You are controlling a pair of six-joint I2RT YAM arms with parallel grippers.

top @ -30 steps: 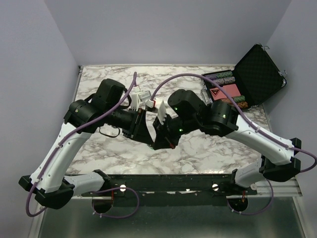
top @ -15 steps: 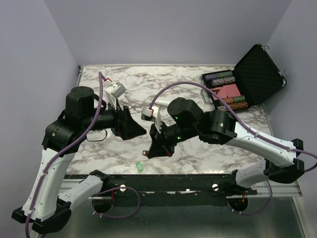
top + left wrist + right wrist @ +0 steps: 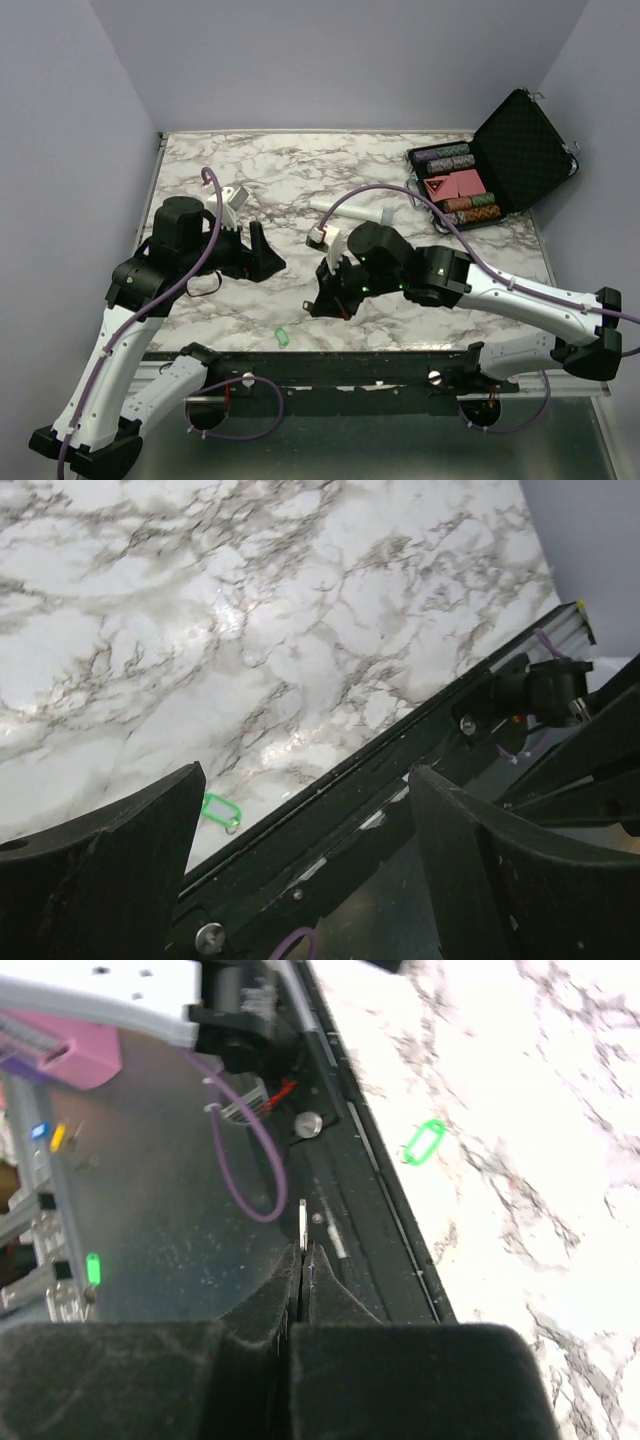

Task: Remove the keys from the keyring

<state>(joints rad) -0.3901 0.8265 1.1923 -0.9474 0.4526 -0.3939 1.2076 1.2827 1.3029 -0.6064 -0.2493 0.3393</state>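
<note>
The keyring [image 3: 282,337], a small green fob with a thin metal ring, lies on the marble table near its front edge, apart from both grippers. It also shows in the left wrist view [image 3: 220,810] and the right wrist view [image 3: 424,1142]. My right gripper [image 3: 318,300] is shut on the key [image 3: 302,1222], a thin grey metal piece sticking out past the fingertips [image 3: 312,1260], held above the table's front rail. My left gripper [image 3: 262,262] is open and empty [image 3: 308,775], above and to the left of the keyring.
An open black case [image 3: 500,160] with poker chips stands at the back right. A long white cylinder [image 3: 350,210] lies on the marble behind the right arm. The black front rail [image 3: 380,780] runs just beyond the keyring.
The two grippers were together; they have parted. The left arm has drawn back to the left and is open. The green keyring now lies on the table. The right gripper moved down.
</note>
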